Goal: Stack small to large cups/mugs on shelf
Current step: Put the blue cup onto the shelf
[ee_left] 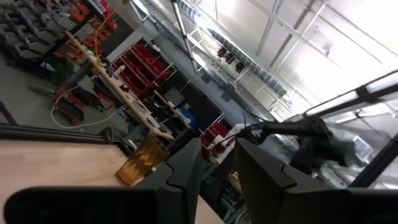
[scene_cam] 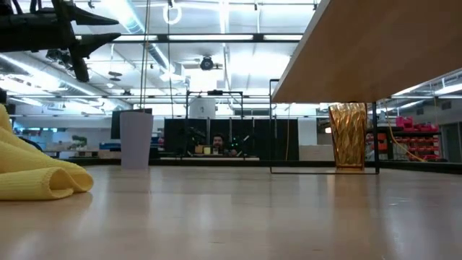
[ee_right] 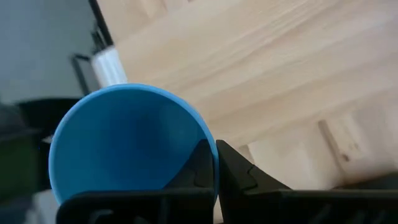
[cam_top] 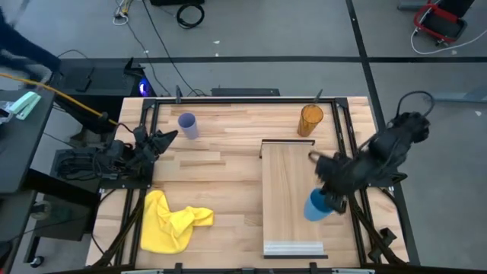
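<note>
My right gripper (cam_top: 329, 199) is shut on the short bright blue cup (cam_top: 316, 206) at the right long edge of the pale wooden shelf (cam_top: 289, 190). The shelf stands raised above the table, and its underside shows in the low view (scene_cam: 375, 50). The lavender cup (cam_top: 188, 125) stands upright on the table at the far left. The amber tumbler (cam_top: 310, 120) stands upright beyond the shelf's far end. My left gripper (cam_top: 163, 138) is open and empty, just left of the lavender cup. My right gripper (ee_right: 216, 149) pinches the blue cup's rim (ee_right: 210, 138), one finger (ee_right: 199, 171) inside the cup and one (ee_right: 235, 174) outside. The cup's mouth faces the wrist and its base points away over the shelf. Whether it is clear of the shelf, I cannot tell.
A crumpled yellow cloth (cam_top: 171, 221) lies on the table at the near left. A black frame (cam_top: 342, 114) runs around the table's edges. A whitish strip (cam_top: 293, 247) marks the shelf's near end. Bare tabletop (cam_top: 221, 175) lies between the cloth and the shelf.
</note>
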